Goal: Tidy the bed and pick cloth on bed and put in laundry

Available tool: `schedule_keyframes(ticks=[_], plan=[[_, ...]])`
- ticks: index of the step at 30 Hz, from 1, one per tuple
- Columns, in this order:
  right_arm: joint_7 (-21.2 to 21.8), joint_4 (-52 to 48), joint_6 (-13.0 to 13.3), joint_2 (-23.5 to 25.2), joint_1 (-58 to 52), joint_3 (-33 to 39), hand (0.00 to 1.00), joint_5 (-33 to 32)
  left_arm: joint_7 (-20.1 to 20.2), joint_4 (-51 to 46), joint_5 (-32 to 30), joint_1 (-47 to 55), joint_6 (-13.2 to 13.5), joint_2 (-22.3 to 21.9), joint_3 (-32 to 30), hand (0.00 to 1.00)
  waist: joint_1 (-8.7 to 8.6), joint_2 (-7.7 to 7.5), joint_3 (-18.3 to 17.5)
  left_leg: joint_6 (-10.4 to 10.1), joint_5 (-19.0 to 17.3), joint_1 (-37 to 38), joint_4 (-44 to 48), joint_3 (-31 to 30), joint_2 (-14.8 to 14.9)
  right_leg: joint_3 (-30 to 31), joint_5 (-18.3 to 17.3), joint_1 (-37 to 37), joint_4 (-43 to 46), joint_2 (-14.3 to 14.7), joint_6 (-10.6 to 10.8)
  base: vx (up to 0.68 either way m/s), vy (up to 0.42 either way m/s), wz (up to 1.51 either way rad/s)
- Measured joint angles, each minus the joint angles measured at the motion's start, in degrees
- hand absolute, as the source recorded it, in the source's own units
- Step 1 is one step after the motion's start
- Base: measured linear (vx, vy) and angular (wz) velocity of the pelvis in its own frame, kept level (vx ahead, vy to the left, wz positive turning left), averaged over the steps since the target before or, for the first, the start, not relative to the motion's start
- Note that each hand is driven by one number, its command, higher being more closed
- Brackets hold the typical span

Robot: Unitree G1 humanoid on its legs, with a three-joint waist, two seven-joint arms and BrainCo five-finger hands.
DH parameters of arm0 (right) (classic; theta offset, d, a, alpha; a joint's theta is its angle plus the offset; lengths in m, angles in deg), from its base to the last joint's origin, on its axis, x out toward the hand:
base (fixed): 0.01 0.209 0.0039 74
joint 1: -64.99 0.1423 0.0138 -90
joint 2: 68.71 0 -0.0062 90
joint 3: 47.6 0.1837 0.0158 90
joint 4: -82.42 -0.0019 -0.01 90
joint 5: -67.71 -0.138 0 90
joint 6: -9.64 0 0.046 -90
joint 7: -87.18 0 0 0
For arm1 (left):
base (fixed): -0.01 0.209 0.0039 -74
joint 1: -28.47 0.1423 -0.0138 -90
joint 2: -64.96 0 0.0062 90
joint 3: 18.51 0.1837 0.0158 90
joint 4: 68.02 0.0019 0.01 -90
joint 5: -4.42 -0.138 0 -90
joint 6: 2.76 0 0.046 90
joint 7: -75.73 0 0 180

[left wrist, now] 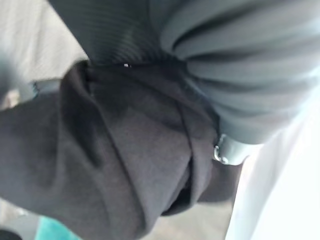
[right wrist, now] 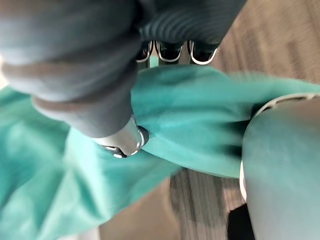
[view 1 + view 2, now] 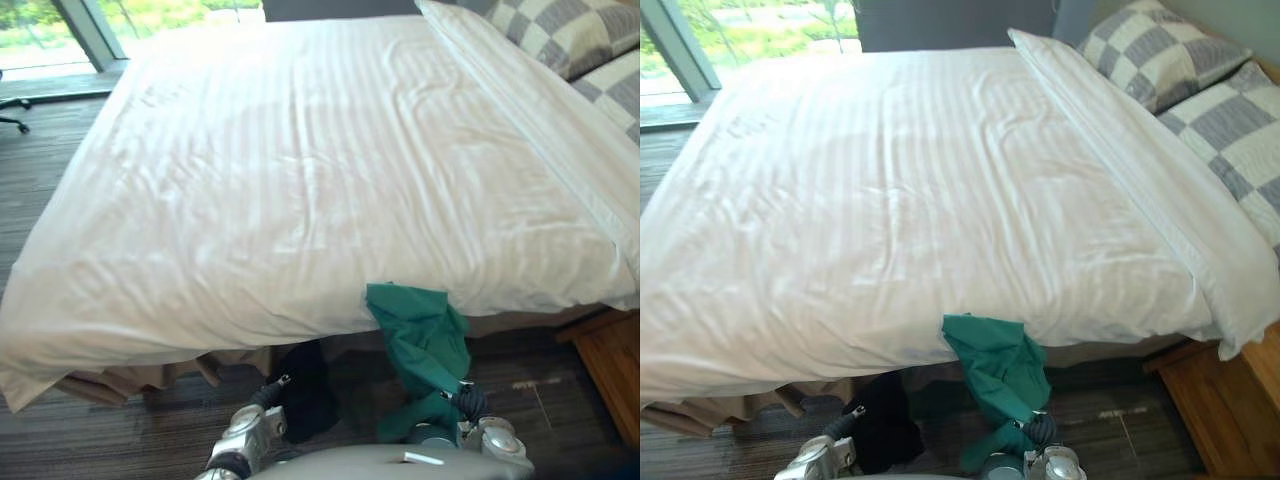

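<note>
The bed cover (image 3: 300,180) is showing smooth white cloth with faint, shiny woven stripes. The green cloth (image 3: 425,340) and the black cloth (image 3: 305,390) are looking soft and matt. The pillows (image 3: 1160,50) are showing checked woven fabric. The bedside table (image 3: 1230,410) is showing plain brown wood. The right hand (image 2: 122,142) is gleaming as silver metal under its matt ribbed cover.

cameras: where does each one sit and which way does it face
left eye view: on the head, looking down at the bed; left hand with black cloth, right hand with green cloth at the bottom.
right eye view: beside it, same scene, more of the pillows.
left wrist view: on the left wrist, facing the black cloth in its hand.
right wrist view: on the right wrist, facing the green cloth pinched in its hand.
shared: both eye views show both cloths.
</note>
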Motion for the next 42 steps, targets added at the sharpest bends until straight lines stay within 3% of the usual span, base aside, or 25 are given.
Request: schedule_keyframes(ticks=[2, 4, 6, 13, 15, 18, 19, 21, 23, 25, 26, 27, 28, 29, 30, 31, 33, 34, 35, 36, 38, 40, 41, 42], plan=[[1.1, -0.4, 0.6, 0.1, -1.4, 0.3, 1.00, 0.0, 0.1, 0.0, 2.7, 1.0, 1.4, -0.1, 0.1, 1.00, 0.17, 0.58, -1.3, 0.9, 0.5, -1.2, 0.0, -3.9, -0.4, 0.5, -2.5, 1.2, 0.4, -0.3, 0.6, -0.07, -0.044, 1.05], [1.8, -0.9, 1.8, 0.2, -1.8, 0.4, 1.00, -1.3, 1.1, 0.0, 6.3, 1.4, 3.5, -1.2, 0.2, 1.00, -0.49, 1.01, -1.6, 2.3, 1.2, -3.0, 0.3, -11.3, -0.9, 5.5, -7.9, 1.7, 5.1, 0.6, 0.5, -0.03, -0.056, 1.55], [2.0, -0.5, 2.3, 0.0, -2.7, 0.4, 1.00, -3.3, 2.2, -0.2, 8.6, 1.6, 4.9, -1.7, 0.3, 1.00, -0.10, 1.05, -2.5, 2.8, 2.4, -4.1, -0.4, -15.7, -1.6, 5.7, -11.0, 1.5, 7.9, 0.5, 0.7, -0.02, -0.049, 1.37], [9.1, -0.5, 3.1, 0.8, -0.3, -5.4, 1.00, -14.1, 2.1, -6.6, 16.3, 7.4, 7.4, -2.5, 0.2, 1.00, 2.43, 2.22, -3.4, 3.0, 7.2, -7.8, -2.9, -26.1, -2.7, 0.1, -16.0, 1.7, 13.2, -0.3, -0.3, 0.03, -0.056, 0.86], [10.4, -1.6, 3.3, 1.5, -0.3, -7.0, 1.00, -15.3, 2.1, -9.8, 18.7, 8.9, 8.0, -2.7, 0.1, 1.00, 3.50, 1.73, -3.1, 4.5, 9.2, -8.3, -3.1, -26.1, -3.5, -2.3, -17.9, 1.9, 15.7, -1.3, -0.3, 0.01, -0.058, 0.87], [10.8, -5.0, 3.4, 3.6, -0.3, -8.2, 1.00, -15.7, 2.4, -16.9, 19.6, 9.9, 9.4, -3.8, 0.1, 1.00, 3.35, 0.15, -1.8, 9.9, 14.2, -10.5, -3.0, -21.1, -6.6, -10.1, -21.0, 4.7, 17.8, -4.6, -1.1, -0.03, -0.031, 1.56], [10.8, -7.5, 3.5, 3.6, -0.3, -8.7, 1.00, -16.5, 3.0, -19.4, 19.6, 9.2, 9.6, -4.8, 0.3, 1.00, 3.15, 0.65, -0.8, 13.3, 11.8, -11.3, -1.7, -15.5, -6.7, -15.1, -21.4, 6.1, 18.7, -5.1, -1.1, -0.08, 0.039, 1.79], [10.0, -10.7, 3.5, 3.8, 0.0, -10.1, 1.00, -18.1, 3.9, -20.4, 19.5, 8.1, 9.6, -5.1, 0.4, 1.00, 3.10, 1.14, -0.1, 14.1, 7.9, -14.6, 5.8, -8.0, -4.9, -20.7, -22.0, 7.8, 19.8, -5.7, -0.8, -0.08, 0.023, 1.38], [9.3, -11.8, 3.1, 3.0, 2.0, -11.5, 1.00, -19.9, 3.9, -20.4, 19.5, 7.7, 10.4, -5.3, 1.3, 1.00, 3.27, 1.92, 0.2, 13.1, 6.4, -16.4, 9.4, -7.7, -4.6, -23.1, -23.2, 8.9, 19.9, -5.7, -0.1, -0.03, -0.028, 0.74], [8.6, -12.4, 3.0, 2.9, 3.6, -11.9, 1.00, -21.6, 6.1, -20.2, 19.1, 7.1, 13.5, -5.3, 1.3, 1.00, 3.20, 1.45, 0.9, 12.7, 5.6, -17.1, 8.7, -7.9, -5.7, -23.8, -23.8, 9.7, 18.4, -5.5, 0.9, 0.03, 0.004, 0.57], [8.6, -12.7, 3.0, 2.9, 3.6, -11.8, 1.00, -22.0, 6.6, -20.2, 19.1, 7.1, 14.4, -5.3, 1.2, 1.00, 3.21, 1.07, 1.0, 13.4, 4.6, -17.1, 9.1, -5.5, -5.5, -23.9, -23.7, 10.0, 17.6, -5.5, 0.9, 0.12, 0.023, 0.72], [8.6, -13.0, 2.6, 2.9, 3.5, -11.7, 1.00, -22.7, 7.3, -20.2, 19.0, 7.2, 15.6, -5.2, 1.2, 1.00, 3.02, -0.29, 1.5, 14.3, 3.6, -17.0, 10.5, -1.7, -5.0, -24.9, -22.8, 10.8, 16.8, -5.9, 1.1, 0.20, 0.033, 1.13], [8.5, -13.1, 1.7, 2.4, 3.5, -11.4, 1.00, -23.7, 7.9, -20.1, 18.9, 7.0, 16.2, -5.3, 1.5, 1.00, 2.60, -0.30, 1.9, 13.4, 3.9, -18.4, 14.6, 2.2, -4.0, -27.1, -21.8, 12.8, 18.3, -6.7, 2.1, 0.22, 0.056, 1.37], [8.4, -13.1, 1.1, 2.3, 3.3, -11.0, 1.00, -23.7, 8.0, -20.1, 18.8, 7.3, 16.2, -5.2, 1.6, 1.00, 2.23, -0.53, 2.0, 13.4, 4.0, -18.9, 15.1, 2.3, -4.7, -27.1, -21.6, 13.1, 19.6, -7.1, 1.8, 0.25, 0.127, 1.89], [8.1, -13.6, 0.2, 2.3, 2.8, -10.4, 1.00, -23.6, 7.9, -20.2, 18.8, 7.2, 16.4, -5.2, 2.0, 1.00, 1.40, -0.21, 2.0, 13.1, 4.6, -18.1, 12.2, -0.2, -5.7, -26.5, -20.6, 12.8, 23.9, -7.3, 0.1, 0.18, 0.102, 1.79], [7.8, -14.8, -0.4, 2.3, 2.2, -10.5, 1.00, -23.6, 7.5, -20.3, 18.6, 6.2, 16.7, -5.0, 2.7, 1.00, 1.27, 0.22, 2.6, 12.4, 6.5, -16.7, 8.7, -3.2, -6.0, -25.0, -22.0, 12.5, 24.5, -6.7, -0.6, 0.18, 0.024, 1.57], [7.3, -17.7, -0.8, 3.3, 1.9, -11.8, 1.00, -23.7, 6.9, -20.3, 17.1, 6.3, 16.8, -3.9, 3.0, 1.00, 1.77, 0.59, 3.1, 11.9, 9.5, -13.5, 2.7, -5.9, -6.9, -23.2, -23.3, 12.7, 17.1, -3.2, -0.8, 0.08, -0.116, 0.87], [7.1, -19.4, -1.1, 4.0, 1.7, -12.2, 1.00, -23.7, 6.3, -20.4, 17.0, 6.7, 16.8, -3.2, 3.8, 1.00, 1.68, 0.40, 3.1, 11.5, 10.5, -12.1, 0.4, -6.9, -7.8, -23.3, -22.0, 13.0, 12.9, -1.8, -1.7, 0.04, -0.165, 1.17], [6.2, -22.0, -1.4, 4.9, 1.4, -12.2, 1.00, -23.7, 5.6, -21.3, 17.0, 7.0, 16.1, -2.2, 5.2, 1.00, 0.76, 0.12, 4.0, 11.0, 11.3, -10.1, -1.8, -9.8, -9.4, -23.5, -17.5, 14.3, 12.2, -1.6, -1.9, 0.05, -0.158, 1.09], [5.8, -23.0, -1.8, 5.3, 1.2, -12.3, 1.00, -23.6, 5.2, -22.5, 16.9, 7.5, 15.7, -2.4, 6.0, 1.00, 0.32, 0.44, 4.3, 10.6, 11.7, -9.1, -3.2, -10.4, -9.3, -23.6, -17.2, 14.3, 13.2, -2.1, -1.3, 0.04, -0.090, 0.82], [4.6, -25.9, -3.0, 4.7, 0.6, -13.9, 1.00, -23.7, 5.1, -27.6, 16.8, 11.3, 15.3, -2.9, 7.4, 1.00, 1.01, 2.37, 4.4, 10.0, 9.7, -8.9, -3.9, -6.8, -8.1, -24.0, -17.2, 13.1, 16.9, -2.7, -1.4, 0.01, -0.012, 0.06], [3.8, -28.6, -3.3, 4.4, -2.0, -13.9, 1.00, -23.7, 5.1, -30.5, 16.8, 12.2, 15.2, -2.5, 7.4, 1.00, 0.95, 2.71, 4.6, 10.1, 10.4, -9.7, -3.9, -7.0, -8.8, -23.9, -17.3, 11.9, 20.1, -3.5, -1.7, 0.10, 0.002, 0.35], [3.6, -28.7, -3.4, 4.4, -2.3, -13.8, 1.00, -23.7, 5.1, -31.3, 16.9, 12.3, 15.2, -2.2, 7.5, 1.00, 1.03, 2.61, 4.6, 10.3, 10.6, -9.9, -3.9, -7.9, -9.0, -23.1, -17.6, 11.3, 21.7, -3.8, -2.4, 0.18, 0.032, 0.85], [2.8, -29.4, -3.4, 4.4, -3.8, -13.4, 1.00, -23.8, 5.1, -33.0, 17.1, 12.2, 15.0, -1.0, 8.0, 1.00, 0.85, 2.46, 4.7, 10.6, 10.8, -9.8, -3.6, -11.5, -9.2, -18.3, -17.8, 9.0, 27.7, -4.5, -6.0, 0.19, 0.016, 1.26]])
